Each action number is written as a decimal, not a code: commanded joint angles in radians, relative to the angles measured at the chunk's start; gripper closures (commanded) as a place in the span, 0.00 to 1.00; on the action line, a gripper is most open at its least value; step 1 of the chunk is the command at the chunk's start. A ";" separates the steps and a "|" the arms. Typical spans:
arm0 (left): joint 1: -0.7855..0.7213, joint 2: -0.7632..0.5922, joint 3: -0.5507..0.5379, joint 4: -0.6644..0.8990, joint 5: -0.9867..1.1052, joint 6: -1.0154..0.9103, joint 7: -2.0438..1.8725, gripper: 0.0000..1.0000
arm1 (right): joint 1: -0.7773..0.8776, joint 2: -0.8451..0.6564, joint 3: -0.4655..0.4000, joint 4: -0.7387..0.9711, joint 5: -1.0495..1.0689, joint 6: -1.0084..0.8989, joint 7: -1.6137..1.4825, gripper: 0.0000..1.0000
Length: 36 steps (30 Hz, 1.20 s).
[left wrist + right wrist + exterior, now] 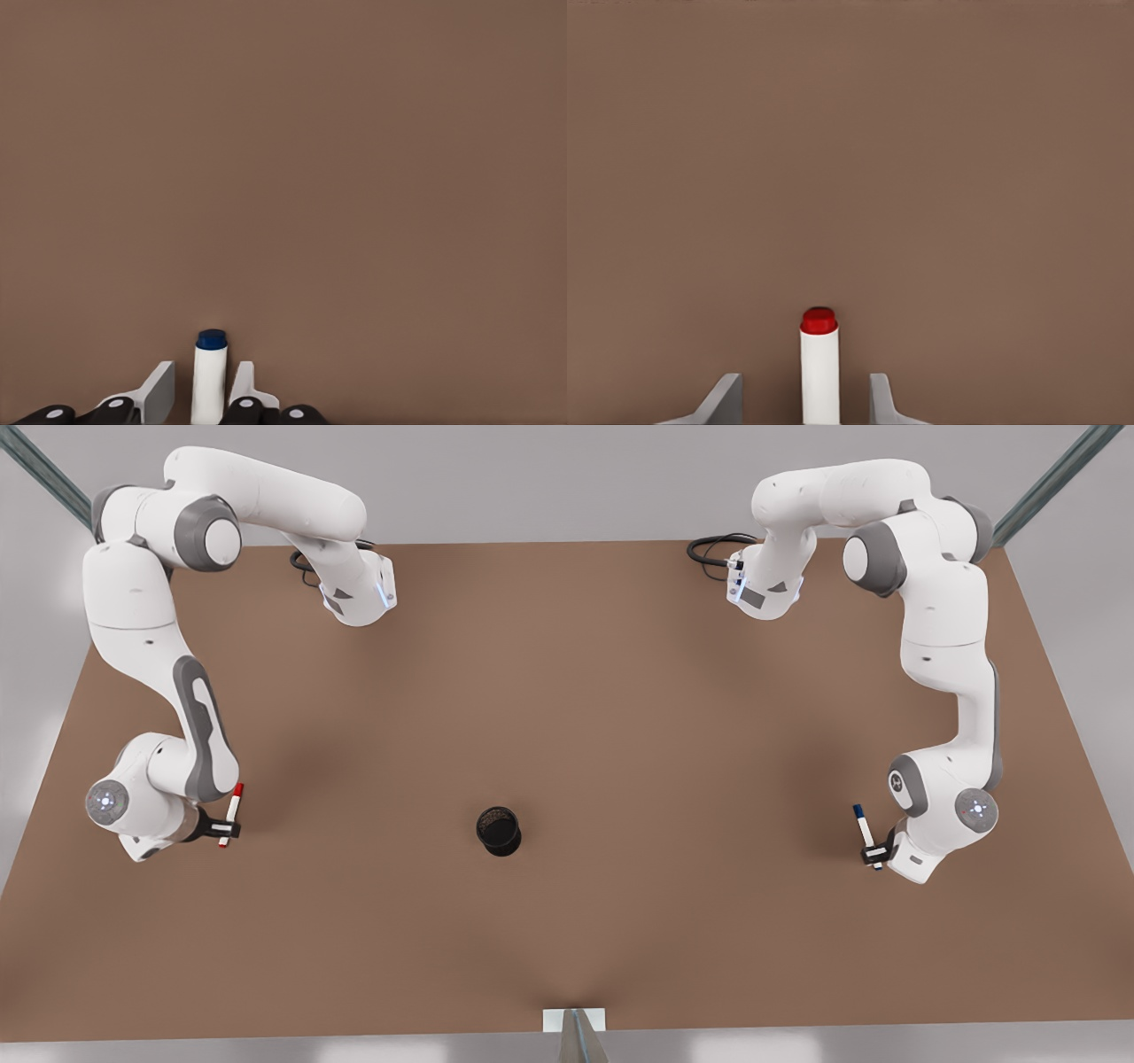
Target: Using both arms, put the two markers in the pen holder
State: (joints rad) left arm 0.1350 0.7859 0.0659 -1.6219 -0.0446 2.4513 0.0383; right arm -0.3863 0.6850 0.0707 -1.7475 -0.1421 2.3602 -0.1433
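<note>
I see 2 slim white markers. The left gripper (873,856) straddles the blue marker (866,834); the right gripper (227,828) spreads around the red marker (232,813), perhaps touching. The black mesh holder (499,830) stands between them on the matte brown table (567,691).

**Colours across the brown table**

The table (567,717) is a flat, even brown; the surround behind it is pale grey. The pen holder (499,830) is black with a fine mesh texture on its wall. The red-capped marker (231,815) has a white barrel, red at cap and tip; the blue-capped marker (866,834) has a white barrel and a dark blue cap. Both arms are white with grey joint covers; the left gripper (875,856) and the right gripper (223,828) are black, their fingers (158,392) light grey in the wrist views; black cables (713,549) loop at the arm bases.
</note>
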 commanded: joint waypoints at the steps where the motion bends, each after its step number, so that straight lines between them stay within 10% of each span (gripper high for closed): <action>1: 0.000 -0.001 0.000 0.000 0.000 0.003 0.009 0.55 | -0.006 0.007 0.000 0.000 -0.002 0.069 -0.044 0.37; 9: -0.002 0.004 -0.001 0.000 0.000 0.003 0.006 0.79 | -0.009 0.019 0.000 0.000 -0.002 0.071 -0.042 0.49; 21: -0.020 -0.154 -0.101 0.050 -0.001 -0.167 0.325 0.79 | -0.008 0.018 0.001 -0.003 -0.002 0.065 -0.044 0.75; 28: -0.049 -0.157 -0.438 0.290 -0.040 -0.354 0.459 0.79 | -0.025 -0.047 0.049 0.009 0.004 0.004 -0.081 0.75; 36: -0.264 -0.021 -0.644 0.327 -0.350 0.300 0.649 0.79 | -0.026 -0.185 0.192 0.095 0.007 -0.190 0.048 0.75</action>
State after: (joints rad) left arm -0.1167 0.7568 -0.5623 -1.2952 -0.2977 2.4727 0.3372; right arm -0.4126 0.5055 0.2508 -1.6587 -0.1262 2.2638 -0.1920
